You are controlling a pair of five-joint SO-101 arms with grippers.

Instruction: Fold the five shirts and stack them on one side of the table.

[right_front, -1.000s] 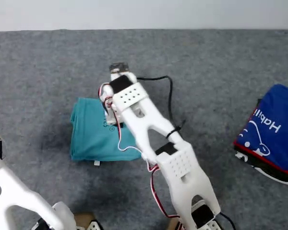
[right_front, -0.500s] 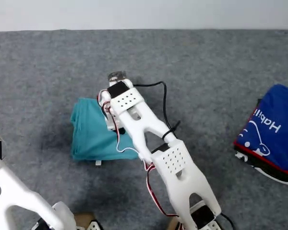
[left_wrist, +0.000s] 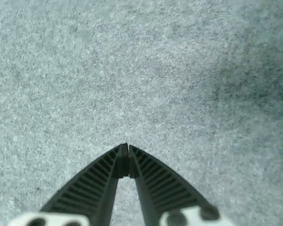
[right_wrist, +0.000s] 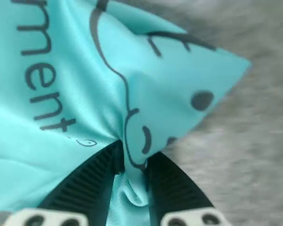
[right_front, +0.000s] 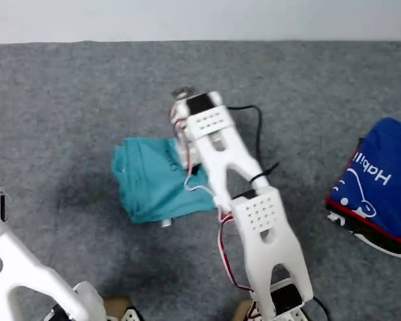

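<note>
In the high view, a folded teal shirt [right_front: 150, 190] is seen lying on the grey bench [right_front: 67, 93]. The right arm [right_front: 247, 200] is stretched over the teal shirt's far corner on the side toward the stack, and the cloth there is hidden under the wrist. A stack of folded shirts [right_front: 377, 187], topped by a blue one with white print, is set well apart from the teal shirt. Part of the left arm [right_front: 13, 267] is seen well apart from the teal shirt, on the side away from the stack.

In the left wrist view, the left claw [left_wrist: 128, 149] is clenched, with its ribbed tips touching each other. Bare grey bench is seen beneath it. How far it stands from the teal shirt cannot be told from this view.

In the right wrist view, the right claw [right_wrist: 134, 153] is closed on a pinched fold of the teal shirt, and the cloth is gathered between the two dark fingers [right_wrist: 92, 179]. Dark lettering and a line drawing are printed on the cloth. A corner of the teal shirt is seen just beyond the claw, with grey bench beside it.
</note>
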